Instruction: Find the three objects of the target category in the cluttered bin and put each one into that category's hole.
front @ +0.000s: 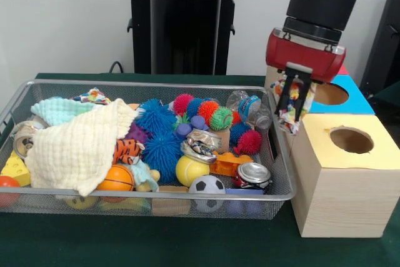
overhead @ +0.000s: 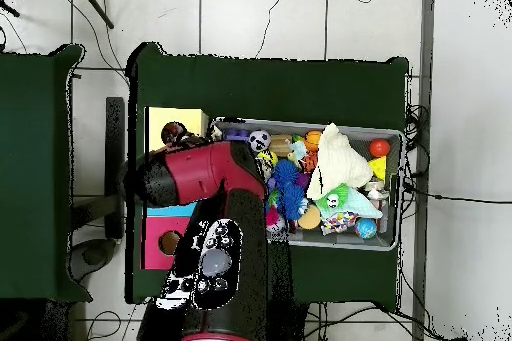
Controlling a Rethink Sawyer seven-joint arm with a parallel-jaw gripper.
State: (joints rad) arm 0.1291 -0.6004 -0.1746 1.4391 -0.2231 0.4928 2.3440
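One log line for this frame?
gripper: shut on crumpled wrapper | position: above yellow-topped box, beside wire bin | drop: not yet

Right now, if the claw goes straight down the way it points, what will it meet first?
Probably the top of the yellow-topped wooden box, near its edge by the wire bin. The claw holds a crumpled colourful wrapper. Depth is unclear.

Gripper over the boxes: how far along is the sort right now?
In hand: the gripper is shut on a crumpled colourful wrapper, hanging between the wire bin and the yellow-topped box, not yet over its hole. Done: nothing visibly deposited; hole interiors are hidden. Left: a crushed can and other clutter remain in the bin.
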